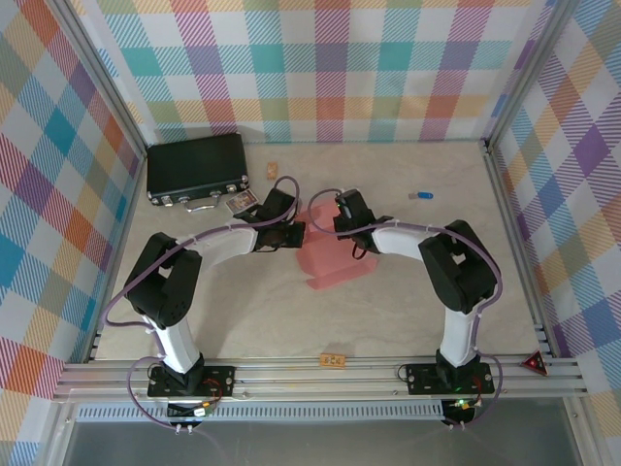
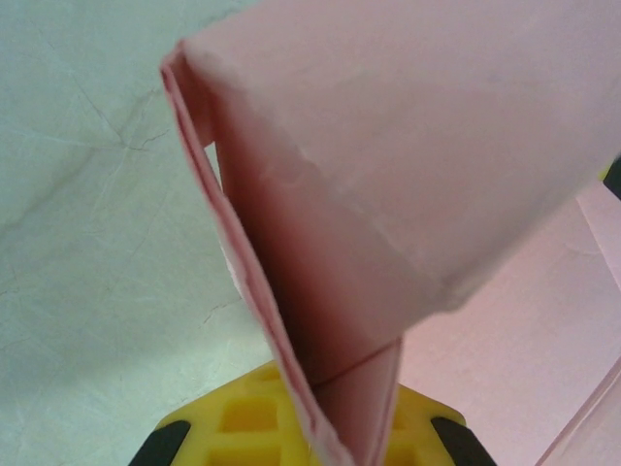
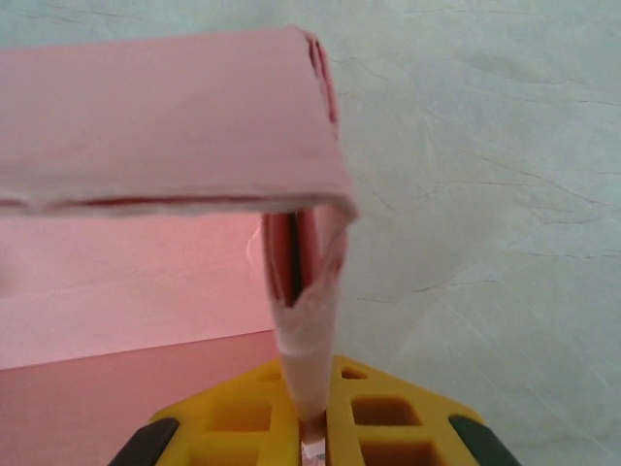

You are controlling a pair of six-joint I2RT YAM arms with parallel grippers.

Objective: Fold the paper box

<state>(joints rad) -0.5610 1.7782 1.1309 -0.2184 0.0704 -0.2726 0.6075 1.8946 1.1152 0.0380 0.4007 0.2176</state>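
The salmon-pink paper box [image 1: 335, 257] lies partly folded at the table's middle, one part flat and its far end raised. My left gripper [image 1: 297, 231] holds the raised end from the left and my right gripper [image 1: 340, 229] from the right. In the left wrist view the yellow jaws of the left gripper [image 2: 344, 442] are shut on a doubled wall of the paper box [image 2: 388, 146]. In the right wrist view the right gripper [image 3: 312, 437] pinches a crumpled, folded flap of the paper box [image 3: 165, 116], with a wall bent over to the left above it.
A black case with metal latches [image 1: 197, 170] lies at the back left, with a small card [image 1: 241, 202] beside it. A tan scrap [image 1: 273, 172] and a small blue object [image 1: 421, 195] sit further back. An orange tag [image 1: 333, 360] lies near the front edge.
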